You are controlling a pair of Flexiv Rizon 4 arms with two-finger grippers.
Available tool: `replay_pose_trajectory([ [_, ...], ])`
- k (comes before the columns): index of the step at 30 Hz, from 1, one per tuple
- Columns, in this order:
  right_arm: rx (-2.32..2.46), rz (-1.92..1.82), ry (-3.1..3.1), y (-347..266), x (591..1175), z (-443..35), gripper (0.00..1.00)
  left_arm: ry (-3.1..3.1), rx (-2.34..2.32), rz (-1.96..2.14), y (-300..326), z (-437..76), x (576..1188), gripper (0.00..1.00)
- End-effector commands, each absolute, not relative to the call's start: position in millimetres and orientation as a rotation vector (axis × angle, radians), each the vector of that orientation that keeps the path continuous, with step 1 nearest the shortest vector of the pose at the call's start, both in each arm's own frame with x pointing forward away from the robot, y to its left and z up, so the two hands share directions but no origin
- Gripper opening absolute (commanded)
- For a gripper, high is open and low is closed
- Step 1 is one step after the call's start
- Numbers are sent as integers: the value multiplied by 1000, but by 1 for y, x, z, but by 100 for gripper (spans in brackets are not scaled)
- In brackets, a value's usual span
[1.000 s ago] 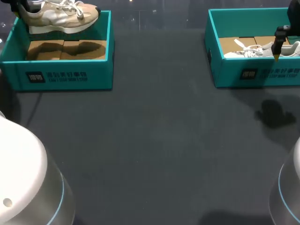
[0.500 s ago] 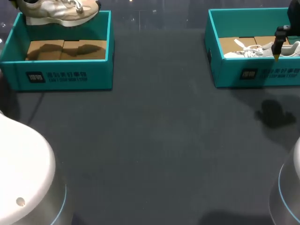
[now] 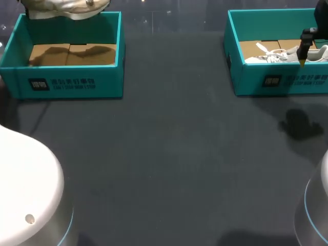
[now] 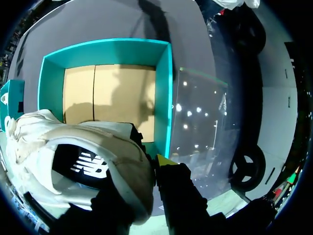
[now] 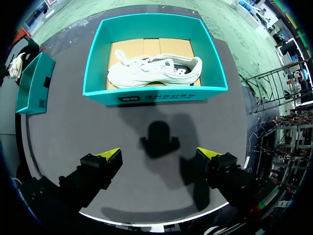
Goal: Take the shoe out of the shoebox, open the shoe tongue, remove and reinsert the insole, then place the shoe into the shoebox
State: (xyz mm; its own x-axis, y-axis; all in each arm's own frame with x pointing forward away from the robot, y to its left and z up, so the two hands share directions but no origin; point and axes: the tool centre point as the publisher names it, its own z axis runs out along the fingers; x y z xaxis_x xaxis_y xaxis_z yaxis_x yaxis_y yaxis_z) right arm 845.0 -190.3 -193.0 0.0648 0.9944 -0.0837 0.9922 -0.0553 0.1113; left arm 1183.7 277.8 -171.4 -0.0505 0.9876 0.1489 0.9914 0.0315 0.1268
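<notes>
Dim overhead light; soft dark shadows on the table (image 3: 169, 169).

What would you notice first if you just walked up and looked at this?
The beige shoe hanging in the air, gripped by the left hand above its empty teal shoebox. Next, the white shoe lying in the other teal shoebox, with the right hand open over the dark table in front of that box.

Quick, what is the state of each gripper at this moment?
Left gripper: closed, holding the beige shoe.
Right gripper: open, holding nothing.
</notes>
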Motion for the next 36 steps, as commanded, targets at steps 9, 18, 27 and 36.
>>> replay_pose_trajectory([
  [9, 2186, 24, 2058, -190, 845, -193, 100, -2331, -2123, -451, 266, -107, 1143, 0],
  [18, 2186, 24, 2058, -190, 845, -193, 100, -2350, -2090, -484, 229, -101, 1096, 0],
  [27, 2186, 24, 2058, -190, 845, -193, 100, -2273, -2141, -449, 174, -103, 1023, 0],
  [36, 2186, 24, 2058, -190, 845, -193, 100, -2216, -2162, -422, 125, -115, 953, 0],
])
